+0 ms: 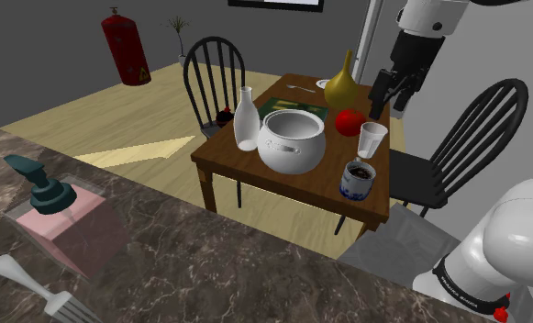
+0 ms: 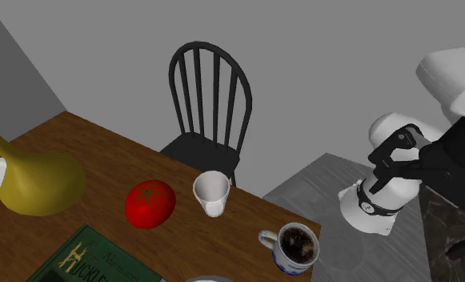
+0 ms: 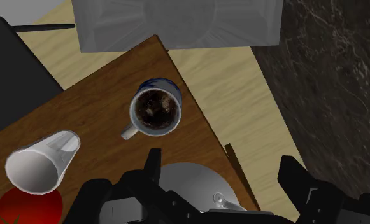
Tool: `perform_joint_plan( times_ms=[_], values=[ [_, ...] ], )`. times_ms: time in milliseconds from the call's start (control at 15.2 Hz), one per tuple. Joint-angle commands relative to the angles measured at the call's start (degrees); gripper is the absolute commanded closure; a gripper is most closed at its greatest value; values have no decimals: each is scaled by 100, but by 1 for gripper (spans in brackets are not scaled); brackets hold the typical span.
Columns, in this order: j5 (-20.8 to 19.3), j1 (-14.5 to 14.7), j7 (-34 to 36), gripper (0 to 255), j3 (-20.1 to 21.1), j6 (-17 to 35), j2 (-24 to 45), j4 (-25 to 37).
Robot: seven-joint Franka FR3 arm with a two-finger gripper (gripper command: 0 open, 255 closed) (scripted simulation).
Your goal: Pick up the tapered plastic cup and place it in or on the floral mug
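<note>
Black gripper (image 3: 221, 158) fingers (image 3: 153, 167) stand wide apart with nothing between them, hanging over the brown wooden table (image 3: 94, 105). Directly under the gap sits a white pot (image 3: 190, 181). The blue-patterned mug (image 3: 154, 111), dark inside, stands upright just past one finger. The translucent white tapered cup (image 3: 42, 160) is outside the jaws, off to that same finger's side, touching neither. In the shoulder view the cup stands upright between mug and red tomato (image 1: 349, 120), below the gripper. A yellow vase (image 1: 341, 83) stands farther back.
</note>
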Motion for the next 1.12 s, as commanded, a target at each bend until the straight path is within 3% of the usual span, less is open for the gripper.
perform_joint_plan(
  times_ms=[0, 528, 1056],
  values=[
    [0, 0, 0, 0, 0, 0, 0, 0],
    [-606, -319, -717, 0, -571, 1233, 556, -627],
    [-1119, -646, -1356, 0, -1162, 2556, 1598, -786]
  ],
)
